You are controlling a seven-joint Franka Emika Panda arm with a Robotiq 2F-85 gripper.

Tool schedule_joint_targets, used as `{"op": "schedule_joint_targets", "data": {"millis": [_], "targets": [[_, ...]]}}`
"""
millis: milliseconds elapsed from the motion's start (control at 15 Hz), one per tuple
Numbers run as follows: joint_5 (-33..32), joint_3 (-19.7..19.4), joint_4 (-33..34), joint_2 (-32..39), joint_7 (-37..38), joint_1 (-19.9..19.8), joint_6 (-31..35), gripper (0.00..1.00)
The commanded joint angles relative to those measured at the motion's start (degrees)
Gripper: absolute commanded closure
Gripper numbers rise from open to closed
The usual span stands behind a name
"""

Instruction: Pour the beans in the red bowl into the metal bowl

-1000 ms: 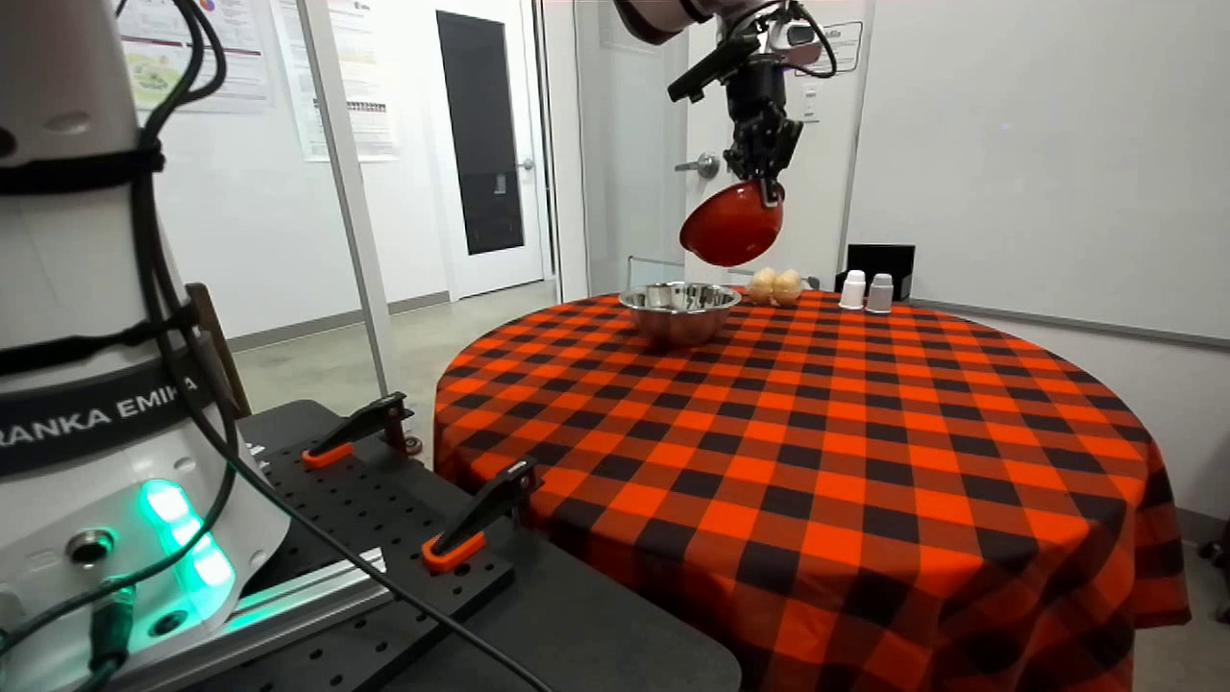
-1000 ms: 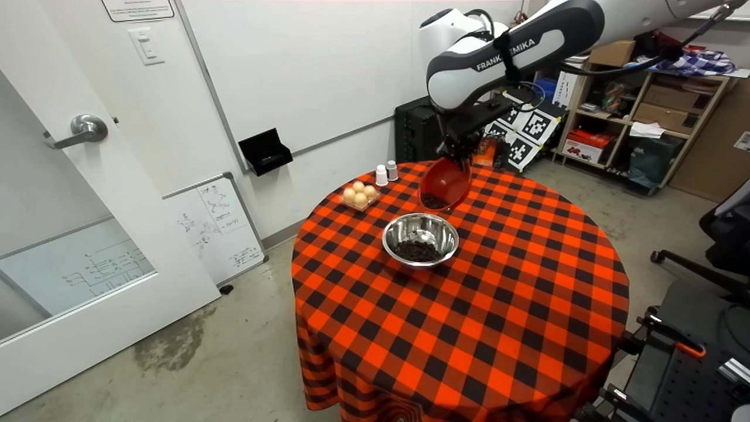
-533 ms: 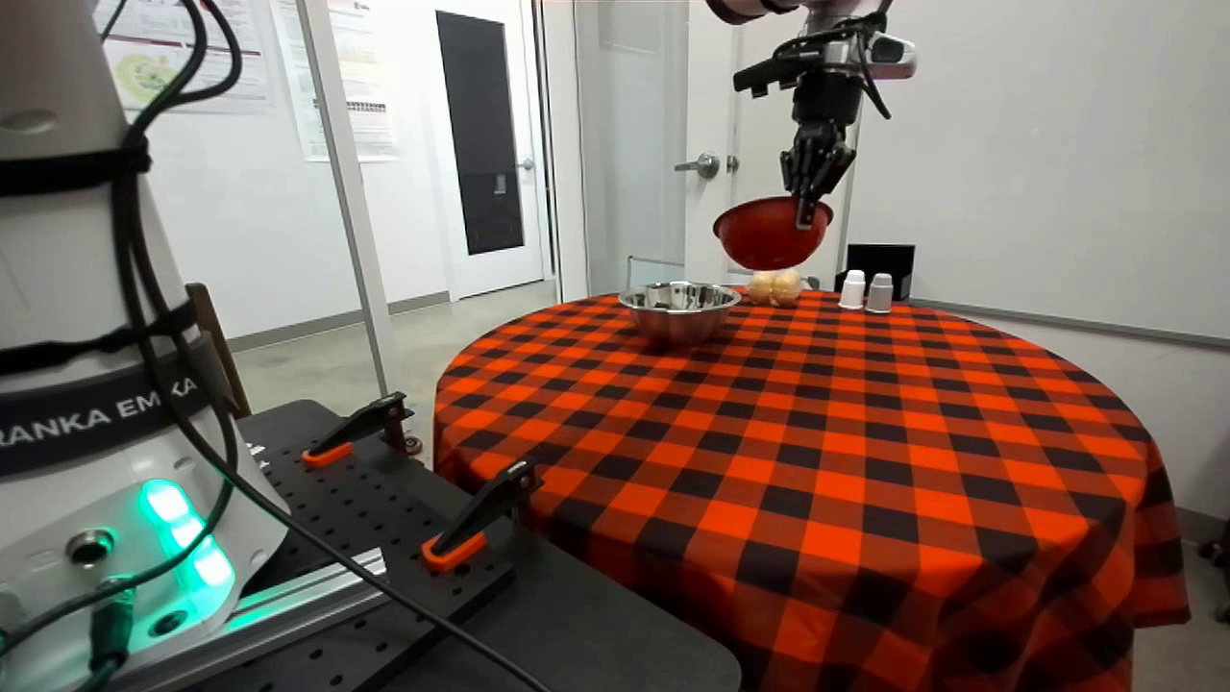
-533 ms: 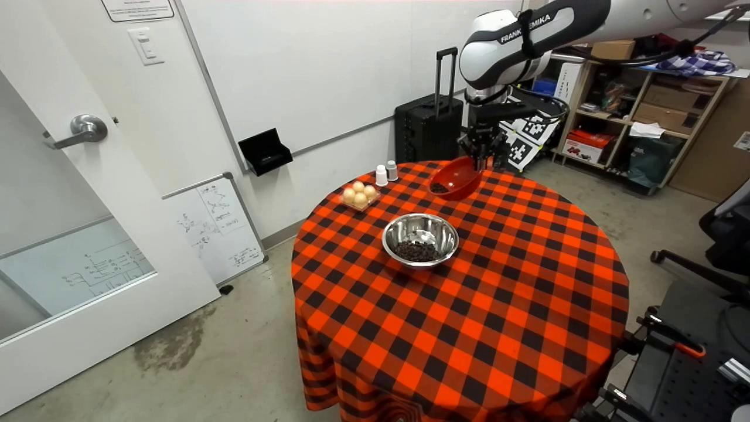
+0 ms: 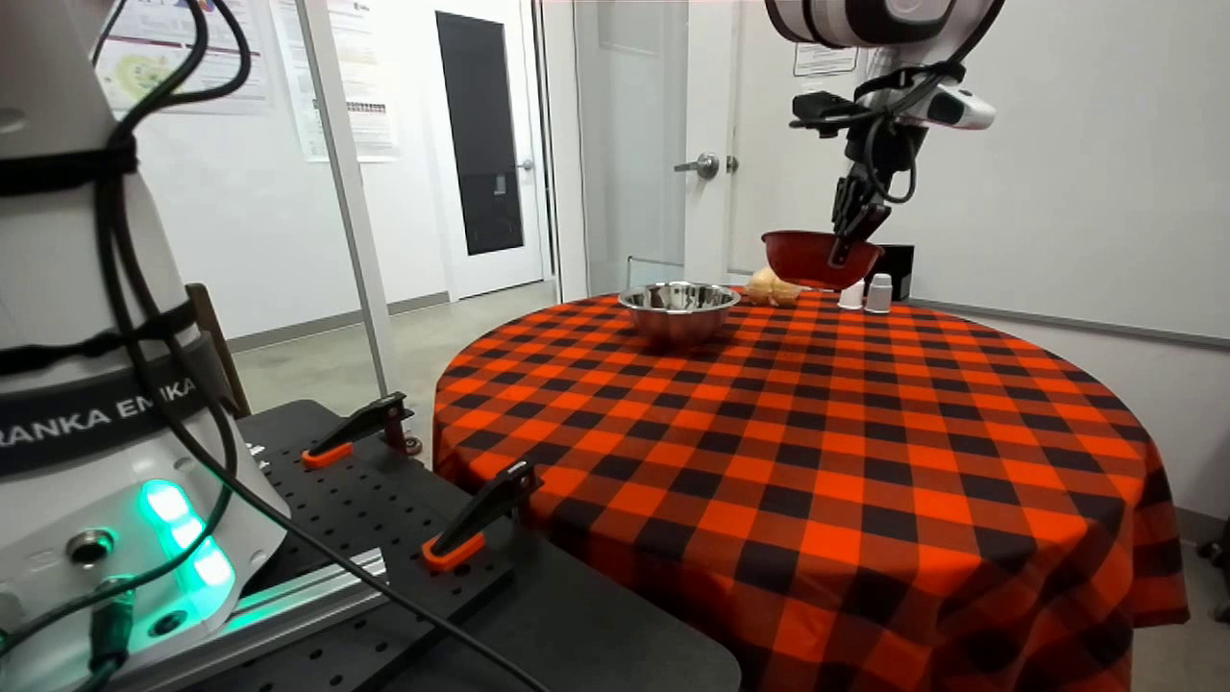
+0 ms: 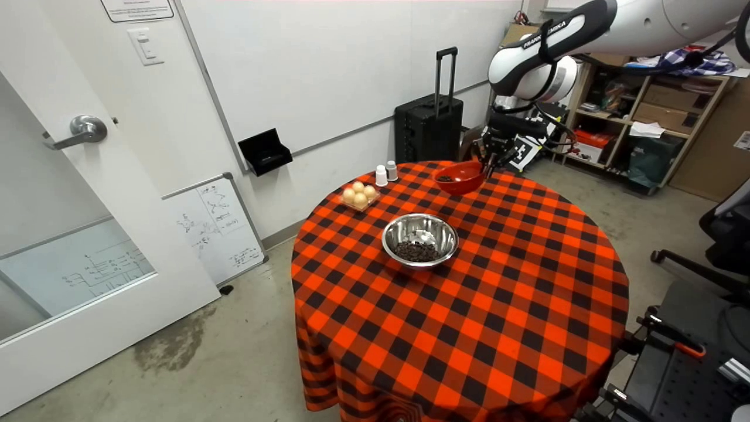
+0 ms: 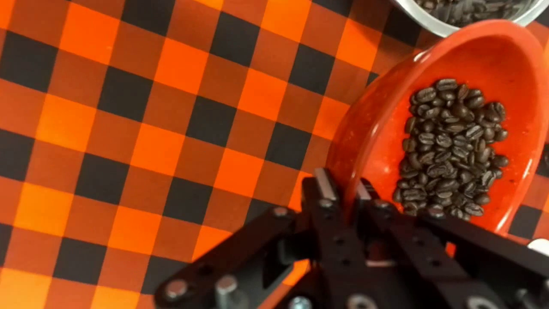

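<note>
The red bowl (image 5: 802, 264) is held above the table, nearly level, and also shows in an exterior view (image 6: 463, 184) and the wrist view (image 7: 493, 56). My gripper (image 7: 343, 189) is shut on its rim, one finger inside and one outside; it also shows in both exterior views (image 5: 841, 252) (image 6: 490, 170). Dark beans (image 7: 450, 150) lie in the red bowl. The shiny metal bowl (image 6: 436, 225) stands upright on the table with more beans (image 6: 417, 251) at its bottom. It also shows in an exterior view (image 5: 679, 322) and partly in the wrist view (image 7: 429, 21). The red bowl is apart from it.
The round table has a red and black checked cloth (image 6: 498, 305). Several eggs in a clear carton (image 6: 359, 196) and a white and a grey shaker (image 6: 381, 175) (image 6: 392, 170) stand near the table's edge by the whiteboard (image 6: 328, 70).
The gripper has carried the red bowl away from the metal bowl and lower. The bowl has turned from steeply tilted to nearly level, with beans still inside. The metal bowl has not moved.
</note>
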Motion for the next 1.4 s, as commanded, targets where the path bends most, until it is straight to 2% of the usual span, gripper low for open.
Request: {"op": "schedule_joint_targets", "data": {"millis": [0,267,533,1333], "targets": [[2.0,-0.4,-5.2,0.2,-0.3,1.4,7.5,0.97],[0.2,-0.5,-11.6,0.4,-1.5,3.6,15.4,0.97],[1.6,0.2,-15.3,-0.2,-1.7,3.9,20.6,0.97],[3.7,-2.4,-18.2,0.7,-1.0,-3.0,27.6,0.97]]}}
